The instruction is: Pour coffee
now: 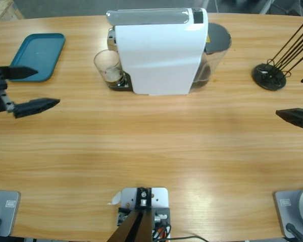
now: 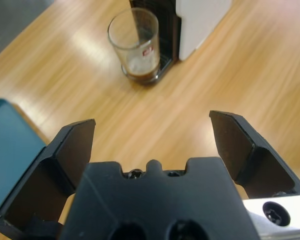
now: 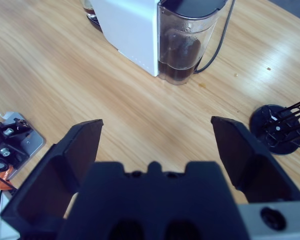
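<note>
High view looks straight down; both wrist views face the coffee machine (image 1: pixel 159 50) obliquely.

Likely a robotics lab; long wooden table (image 1: pixel 151 146), rig electronics, lone coffee machine (image 1: pixel 159 50).

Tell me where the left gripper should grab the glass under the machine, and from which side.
Grip the glass around its mid wall, coming from its open side facing the left gripper, since the coffee machine blocks the far side. It stands upright with coffee in it, so keep it level.
</note>
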Robot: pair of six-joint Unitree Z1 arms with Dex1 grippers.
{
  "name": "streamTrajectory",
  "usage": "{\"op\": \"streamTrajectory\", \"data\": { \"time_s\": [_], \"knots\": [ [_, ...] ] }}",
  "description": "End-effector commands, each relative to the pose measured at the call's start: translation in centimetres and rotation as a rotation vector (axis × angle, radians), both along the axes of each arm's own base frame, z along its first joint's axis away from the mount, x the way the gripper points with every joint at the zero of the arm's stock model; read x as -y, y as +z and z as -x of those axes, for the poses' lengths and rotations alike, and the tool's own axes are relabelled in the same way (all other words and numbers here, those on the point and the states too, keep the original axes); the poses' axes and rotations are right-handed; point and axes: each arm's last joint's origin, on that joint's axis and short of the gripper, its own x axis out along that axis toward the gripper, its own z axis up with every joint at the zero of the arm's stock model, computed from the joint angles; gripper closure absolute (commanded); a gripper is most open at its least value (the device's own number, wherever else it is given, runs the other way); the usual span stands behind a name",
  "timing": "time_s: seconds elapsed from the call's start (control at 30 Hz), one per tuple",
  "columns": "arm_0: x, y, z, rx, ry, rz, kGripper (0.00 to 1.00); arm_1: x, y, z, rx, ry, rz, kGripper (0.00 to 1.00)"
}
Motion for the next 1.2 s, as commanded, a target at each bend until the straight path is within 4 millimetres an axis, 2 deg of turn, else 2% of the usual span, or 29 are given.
{"op": "streamTrajectory", "data": {
  "time_s": [0.03, 0.23, 0.43, 0.87, 1.2],
  "knots": [
    [2.8, -0.7, -3.9, -0.009, -0.09, 0.049, 0.0, -0.2, -0.2, -0.2, -0.006, 0.004, 0.008, 0.009],
    [4.5, -1.7, -7.1, 0.001, -0.116, 0.077, 0.0, -0.3, -0.3, -0.3, -0.012, 0.019, 0.004, 0.009],
    [5.7, -2.5, -9.5, 0.001, -0.139, 0.054, 0.0, -0.3, -0.3, -0.3, -0.013, 0.019, 0.005, 0.009],
    [7.6, -4.4, -12.6, -0.015, -0.193, 0.029, 0.0, -0.5, -0.2, -0.5, -0.019, 0.025, 0.007, 0.009],
    [7.7, -5.3, -14.2, -0.015, -0.177, -0.002, 0.0, -0.6, -0.2, -0.4, -0.024, 0.045, 0.0, 0.013]
  ]
}}
